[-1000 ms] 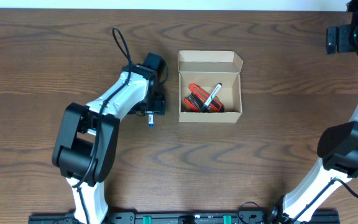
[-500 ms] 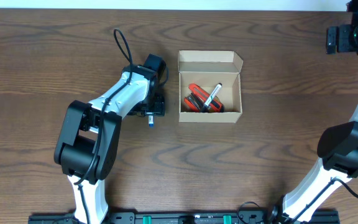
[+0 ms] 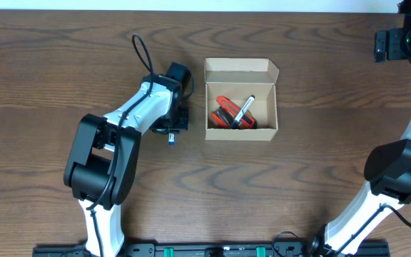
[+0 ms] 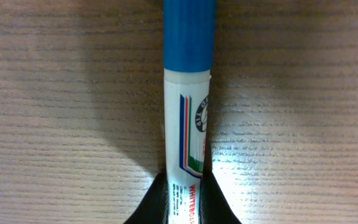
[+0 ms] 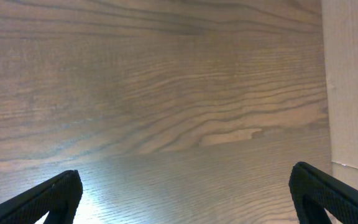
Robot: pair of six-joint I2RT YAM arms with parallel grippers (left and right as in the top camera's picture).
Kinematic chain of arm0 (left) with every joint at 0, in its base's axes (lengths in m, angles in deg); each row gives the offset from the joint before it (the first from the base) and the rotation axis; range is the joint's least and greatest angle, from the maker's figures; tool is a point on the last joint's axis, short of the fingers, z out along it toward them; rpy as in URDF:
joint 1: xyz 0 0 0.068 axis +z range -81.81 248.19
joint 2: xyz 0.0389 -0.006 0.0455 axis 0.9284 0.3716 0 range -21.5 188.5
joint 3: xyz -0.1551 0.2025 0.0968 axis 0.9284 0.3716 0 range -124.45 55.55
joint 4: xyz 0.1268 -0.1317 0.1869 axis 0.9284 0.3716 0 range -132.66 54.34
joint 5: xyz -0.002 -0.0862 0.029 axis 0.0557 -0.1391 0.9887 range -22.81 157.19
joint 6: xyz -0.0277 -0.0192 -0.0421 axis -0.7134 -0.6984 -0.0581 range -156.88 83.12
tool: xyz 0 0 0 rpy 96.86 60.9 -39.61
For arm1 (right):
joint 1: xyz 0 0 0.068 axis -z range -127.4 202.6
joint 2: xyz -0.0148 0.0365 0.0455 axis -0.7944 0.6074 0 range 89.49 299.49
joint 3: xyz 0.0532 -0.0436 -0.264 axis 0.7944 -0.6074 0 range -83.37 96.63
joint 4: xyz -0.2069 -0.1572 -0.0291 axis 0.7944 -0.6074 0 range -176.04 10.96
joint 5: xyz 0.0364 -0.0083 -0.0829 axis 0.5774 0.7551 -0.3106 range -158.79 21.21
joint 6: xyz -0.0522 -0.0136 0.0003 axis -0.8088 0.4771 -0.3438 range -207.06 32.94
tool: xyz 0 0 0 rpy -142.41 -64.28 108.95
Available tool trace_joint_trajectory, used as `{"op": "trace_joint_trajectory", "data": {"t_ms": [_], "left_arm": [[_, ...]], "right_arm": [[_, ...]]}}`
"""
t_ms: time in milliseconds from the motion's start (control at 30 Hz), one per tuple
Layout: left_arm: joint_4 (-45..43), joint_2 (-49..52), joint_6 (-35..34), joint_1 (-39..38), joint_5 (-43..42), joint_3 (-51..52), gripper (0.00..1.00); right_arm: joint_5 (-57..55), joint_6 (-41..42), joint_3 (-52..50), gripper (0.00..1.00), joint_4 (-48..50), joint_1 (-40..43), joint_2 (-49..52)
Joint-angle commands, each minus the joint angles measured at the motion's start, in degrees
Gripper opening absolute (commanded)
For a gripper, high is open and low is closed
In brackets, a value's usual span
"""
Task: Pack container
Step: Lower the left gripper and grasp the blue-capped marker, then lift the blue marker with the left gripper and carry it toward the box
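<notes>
The container [image 3: 240, 66], a tan cardboard box with its flap lid folded back, lies open at the table's middle. Inside it are red-orange tools [image 3: 227, 114] and a black-and-white marker [image 3: 245, 109]. Left of the box, my left gripper [image 3: 173, 127] points down at the table. In the left wrist view it [image 4: 187, 200] is shut on a white whiteboard marker with a blue cap [image 4: 188, 112], which lies along the wood. My right gripper [image 5: 185, 196] stands wide open over bare wood at the far right corner, with nothing between its fingers [image 5: 58, 193].
A black cable [image 3: 140, 51] loops off the left arm behind the gripper. In the right wrist view a pale strip [image 5: 353, 81] runs down the right side, beyond the wood. The right arm's base [image 3: 398, 171] stands at the near edge, right of the middle.
My left gripper has closed on the blue-capped marker, which stood between open fingers before. The left arm shifted only slightly. The right arm has not moved.
</notes>
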Motion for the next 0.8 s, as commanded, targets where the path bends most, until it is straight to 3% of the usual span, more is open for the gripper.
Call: {"op": "trace_joint_trajectory", "data": {"t_ms": [0,200,333,633,767], "left_arm": [[0.1,2.9,-0.2,0.1,1.0,0.8,0.06],[0.2,2.7,0.1,0.1,0.6,0.2,0.06],[3.1,2.3,1.9,0.1,-0.4,-5.4,0.06],[16.9,2.3,10.6,0.1,-2.6,-39.3,0.06],[20.8,2.3,11.5,0.1,-3.8,-53.3,0.06]], "right_arm": [[0.0,0.8,-0.2,0.99,-0.1,0.5,0.6],[0.0,0.8,-0.2,0.99,-0.1,0.5,0.6],[0.0,0.8,-0.2,0.99,-0.1,0.5,0.6],[0.0,0.8,-0.2,0.99,-0.1,0.5,0.6],[0.0,0.8,-0.2,0.99,-0.1,0.5,0.6]]}}
